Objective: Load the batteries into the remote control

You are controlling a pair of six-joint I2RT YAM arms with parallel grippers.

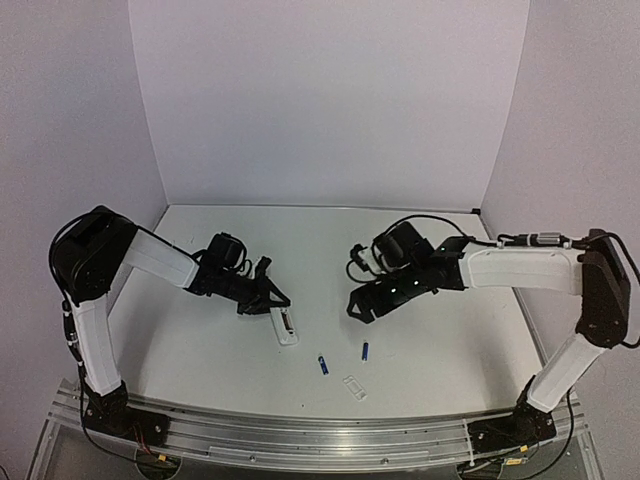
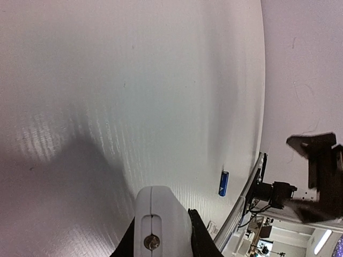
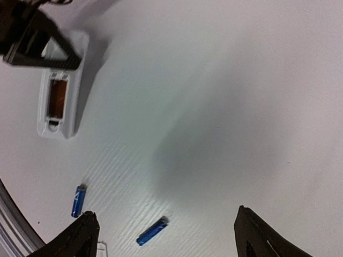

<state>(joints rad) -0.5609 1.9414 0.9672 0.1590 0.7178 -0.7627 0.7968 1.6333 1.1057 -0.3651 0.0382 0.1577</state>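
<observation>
While the left gripper [image 1: 268, 305] clenches the open-backed remote control [image 3: 58, 96], the batteries [image 3: 78, 201] [image 3: 151, 231] lie outside, right gripper [image 1: 357, 306] released.

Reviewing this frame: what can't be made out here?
1. Remote control, button side: faces the table in all views.
2. Its gripped end: right wrist view, covered by the left gripper.
3. Batteries, polarity marks: too small in every view.
4. Clear cover: right wrist view, nearly all cut off by the bottom edge.
</observation>
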